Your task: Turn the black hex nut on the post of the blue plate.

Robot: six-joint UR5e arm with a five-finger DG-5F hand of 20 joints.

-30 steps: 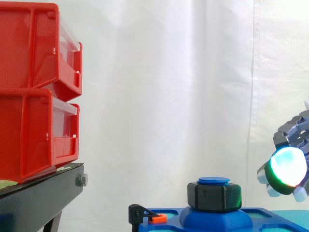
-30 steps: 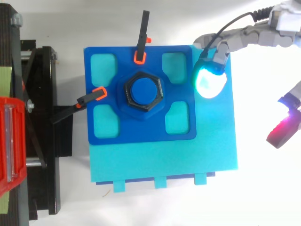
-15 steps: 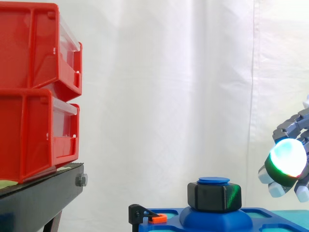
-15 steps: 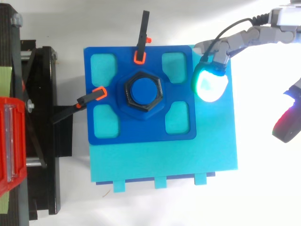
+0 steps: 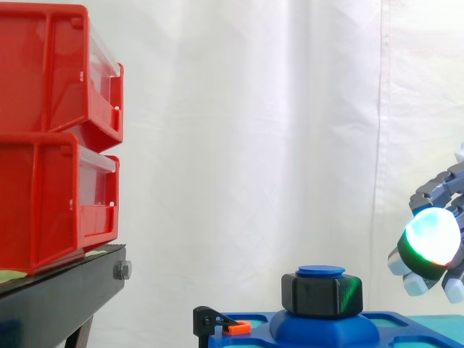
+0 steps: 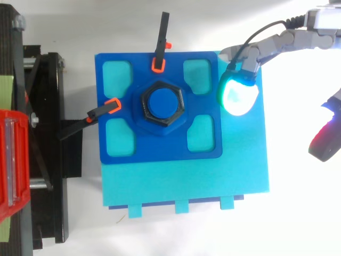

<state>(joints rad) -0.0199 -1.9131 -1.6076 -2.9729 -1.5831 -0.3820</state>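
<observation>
while clamps [image 6: 161, 40] grip and red bins [image 5: 43, 130] sit off the blue plate's [image 6: 122, 149] edges, the black hex nut [image 5: 322, 293] lies clear on its upright post [image 6: 162, 102]; hand [image 6: 277, 41] apart, fingers spread, holding nothing.

I see a black hex nut [image 5: 321, 295] on a blue post [image 6: 162, 102] and blue plate [image 6: 160, 149] over a cyan base [image 6: 186, 181], black clamps [image 6: 161, 40] with orange tips, red bins [image 5: 36, 196] on a black stand [image 5: 58, 301], a white curtain [image 5: 246, 130], and the hand [image 6: 277, 41] with pads [image 6: 238, 96] glowing cyan-green and red.

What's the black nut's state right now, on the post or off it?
On. The black hex nut rings the post of the blue plate, sitting level; the open hand is apart from it.
</observation>
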